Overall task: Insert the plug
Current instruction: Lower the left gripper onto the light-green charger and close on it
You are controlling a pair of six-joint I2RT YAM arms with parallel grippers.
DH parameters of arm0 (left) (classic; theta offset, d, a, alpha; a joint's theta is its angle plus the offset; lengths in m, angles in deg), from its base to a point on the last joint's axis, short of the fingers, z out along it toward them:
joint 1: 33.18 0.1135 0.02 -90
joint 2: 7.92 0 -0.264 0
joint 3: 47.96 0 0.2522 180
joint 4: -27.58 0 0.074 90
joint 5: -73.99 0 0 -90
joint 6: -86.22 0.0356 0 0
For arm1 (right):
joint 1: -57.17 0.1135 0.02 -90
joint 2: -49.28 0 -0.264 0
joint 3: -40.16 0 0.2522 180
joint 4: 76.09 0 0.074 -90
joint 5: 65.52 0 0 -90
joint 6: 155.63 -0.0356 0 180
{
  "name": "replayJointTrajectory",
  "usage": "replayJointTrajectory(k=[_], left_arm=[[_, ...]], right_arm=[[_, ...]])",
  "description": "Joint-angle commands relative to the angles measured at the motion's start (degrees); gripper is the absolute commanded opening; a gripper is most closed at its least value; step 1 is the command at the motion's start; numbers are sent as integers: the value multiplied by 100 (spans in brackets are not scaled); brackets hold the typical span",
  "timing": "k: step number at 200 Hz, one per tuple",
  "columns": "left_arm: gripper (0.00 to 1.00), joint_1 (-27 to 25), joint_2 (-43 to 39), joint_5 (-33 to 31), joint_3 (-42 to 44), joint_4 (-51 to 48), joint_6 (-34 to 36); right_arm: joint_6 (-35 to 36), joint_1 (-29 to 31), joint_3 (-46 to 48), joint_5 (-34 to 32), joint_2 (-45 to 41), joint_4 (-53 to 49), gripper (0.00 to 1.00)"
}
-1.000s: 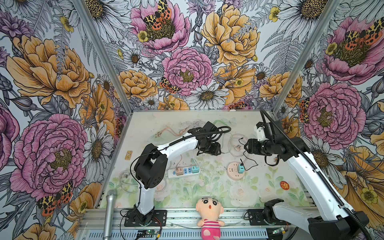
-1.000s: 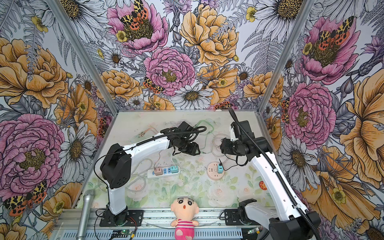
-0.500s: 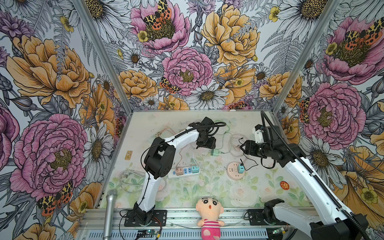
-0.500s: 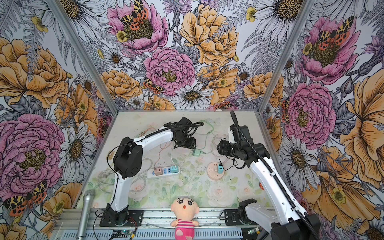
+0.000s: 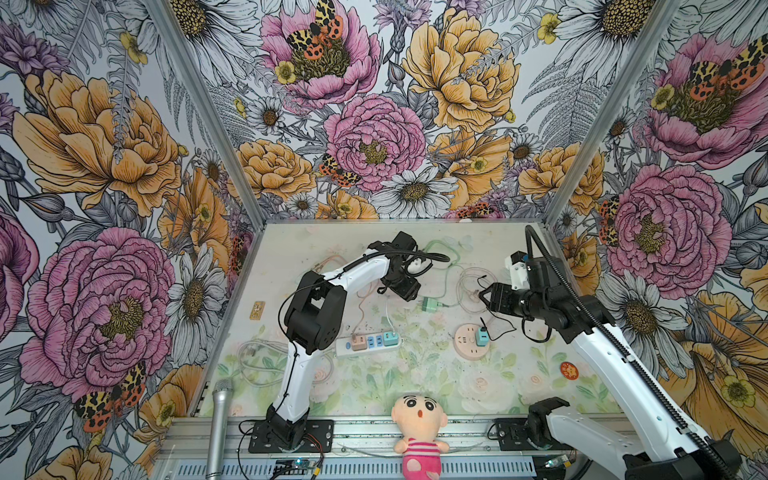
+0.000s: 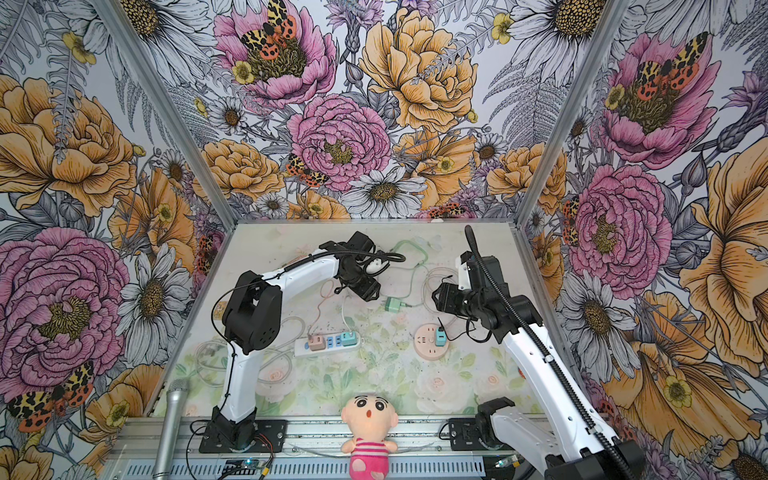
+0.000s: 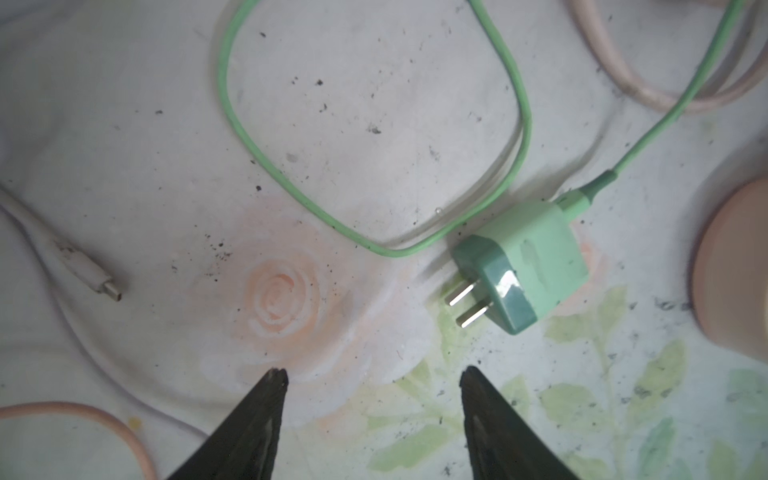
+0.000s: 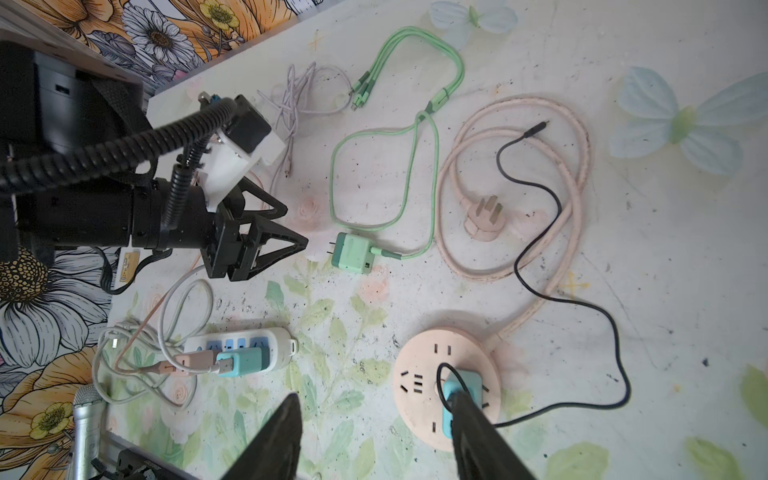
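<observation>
Power strip sat front left with slots free. My left gripper hung wide apart and empty, just beside the green plug, which lay flat on the table. A skewed grab could've tilted the prongs, and its looped cable might've dragged. My right gripper, spread and empty too, hovered near the round socket.

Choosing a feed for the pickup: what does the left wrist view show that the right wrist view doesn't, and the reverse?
Only left wrist: the green plug with its two flat prongs large and sharp, just beyond the left gripper, tips open. Only right wrist: the white power strip, the round pink socket showing its slotted face with a blue adapter in it, and the left gripper's outside, short of the plug. Both: the green plug lying loose with its green cable.
</observation>
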Motion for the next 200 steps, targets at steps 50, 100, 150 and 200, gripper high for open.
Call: replayJointTrajectory(k=[50, 100, 150, 200], left_arm=[[70, -605, -135, -363, 53, 374, 2079], [72, -659, -1, -121, 58, 374, 2528], [72, -689, 261, 61, -109, 360, 2643], [72, -777, 585, 255, -373, 364, 2594]], right_arm=[[70, -38, 109, -2, -210, 170, 59], [-30, -111, 339, -32, -657, 156, 59], [-165, -197, 636, -73, -1085, 155, 61], [-229, -266, 688, -28, -1190, 149, 61]])
